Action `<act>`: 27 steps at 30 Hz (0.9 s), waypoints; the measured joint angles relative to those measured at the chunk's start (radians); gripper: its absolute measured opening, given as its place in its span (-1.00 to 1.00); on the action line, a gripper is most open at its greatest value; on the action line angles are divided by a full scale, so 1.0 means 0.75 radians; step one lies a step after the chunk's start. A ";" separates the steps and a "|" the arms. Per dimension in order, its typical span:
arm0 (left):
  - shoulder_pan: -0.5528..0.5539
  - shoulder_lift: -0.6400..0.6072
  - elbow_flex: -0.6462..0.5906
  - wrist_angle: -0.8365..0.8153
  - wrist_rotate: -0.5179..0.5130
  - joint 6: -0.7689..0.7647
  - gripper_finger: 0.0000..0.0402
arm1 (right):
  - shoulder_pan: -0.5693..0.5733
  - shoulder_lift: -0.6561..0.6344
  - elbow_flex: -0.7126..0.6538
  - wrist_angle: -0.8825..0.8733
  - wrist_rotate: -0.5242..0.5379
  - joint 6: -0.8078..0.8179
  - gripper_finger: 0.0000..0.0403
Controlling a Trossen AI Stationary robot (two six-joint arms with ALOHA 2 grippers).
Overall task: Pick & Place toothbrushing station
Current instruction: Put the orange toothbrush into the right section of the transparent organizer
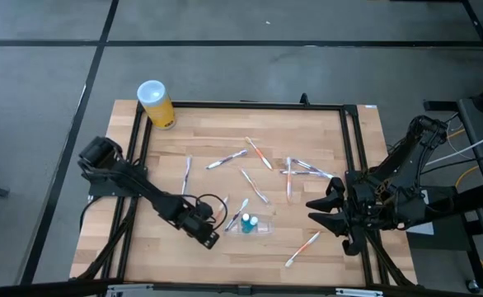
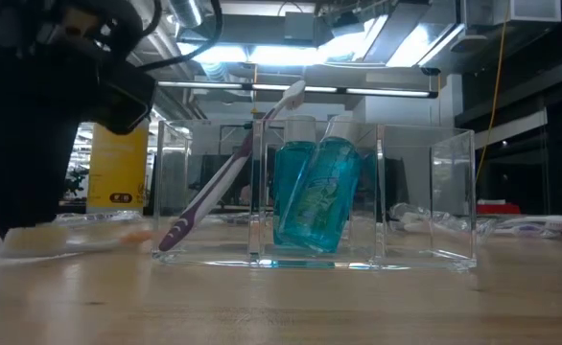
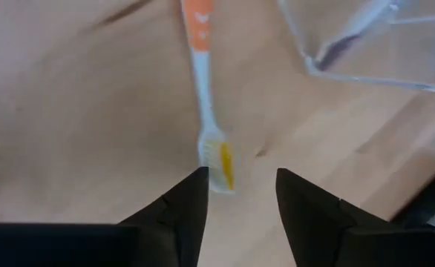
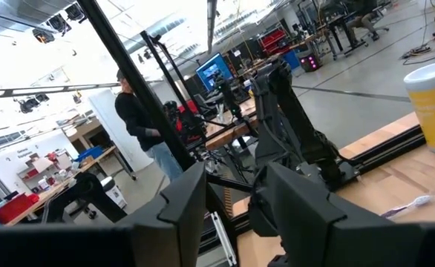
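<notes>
Table (image 1: 324, 247): I see the wooden top in the middle of the high view, with the yellow canister (image 1: 156, 103) at its upper left corner.
Right gripper (image 1: 330, 213): it waits at the lower right of the high view, fingers spread, holding nothing.
Left gripper (image 1: 209, 238): low, left of centre in the high view, just beside the holder. Its fingers are parted and empty; in its wrist view an orange toothbrush (image 3: 203, 89) lies on the wood with its head just in front of the tips.
Clear holder (image 2: 425, 201): lower centre of the table. In the low view it has two teal bottles (image 2: 315, 201) and one purple toothbrush (image 2: 225, 182) leaning inside.
Loose toothbrushes (image 1: 256, 186): about nine lie scattered over the middle of the table.
Progress: I judge it early; one brush and the two bottles are placed, the rest remain.
</notes>
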 joint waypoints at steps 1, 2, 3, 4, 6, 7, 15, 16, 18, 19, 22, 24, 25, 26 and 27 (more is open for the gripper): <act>0.003 0.002 0.000 -0.014 -0.002 -0.009 -0.25 | 0.000 0.000 0.000 0.000 0.000 0.000 -0.26; 0.008 0.004 0.000 -0.028 -0.002 -0.020 -0.27 | 0.000 0.000 0.000 0.000 0.000 0.001 -0.26; 0.015 0.005 0.000 -0.037 -0.003 -0.027 -0.29 | 0.000 0.000 0.000 0.000 0.000 0.002 -0.26; 0.022 0.006 0.000 -0.050 -0.004 -0.033 -0.31 | 0.000 0.000 0.000 0.000 0.000 0.004 -0.26; 0.040 0.006 0.000 -0.061 0.004 -0.032 -0.39 | 0.000 0.000 0.000 0.000 0.000 0.005 -0.26; 0.049 0.006 0.000 -0.060 0.016 -0.025 -0.45 | 0.000 0.000 0.000 0.000 0.000 0.006 -0.26; 0.075 0.004 0.001 -0.031 0.093 0.025 -0.98 | 0.001 0.000 0.001 0.000 -0.001 0.024 -0.26; 0.075 -0.002 0.001 -0.035 0.094 0.025 -0.99 | 0.001 0.000 0.000 0.000 -0.001 0.024 -0.26; 0.074 -0.021 0.001 -0.038 0.086 0.022 -0.99 | 0.001 0.000 0.000 0.000 -0.001 0.024 -0.26; 0.074 -0.039 0.001 -0.049 0.064 0.017 -0.99 | 0.001 0.000 0.000 0.000 -0.001 0.024 -0.26; 0.075 -0.106 0.001 -0.066 -0.016 0.001 -0.99 | 0.001 0.000 0.000 0.000 -0.002 0.023 -0.26; 0.081 -0.164 0.000 -0.092 -0.074 -0.013 -0.99 | 0.001 0.000 0.000 0.000 -0.005 0.020 -0.26; 0.085 -0.190 0.000 -0.085 -0.096 -0.019 -0.99 | 0.001 0.000 0.000 0.000 -0.006 0.020 -0.26; 0.089 -0.218 0.000 -0.084 -0.116 -0.022 -0.99 | 0.001 0.000 0.000 -0.001 -0.006 0.019 -0.26; 0.092 -0.246 0.000 -0.087 -0.131 -0.023 -0.99 | 0.001 0.000 0.000 -0.001 -0.006 0.019 -0.26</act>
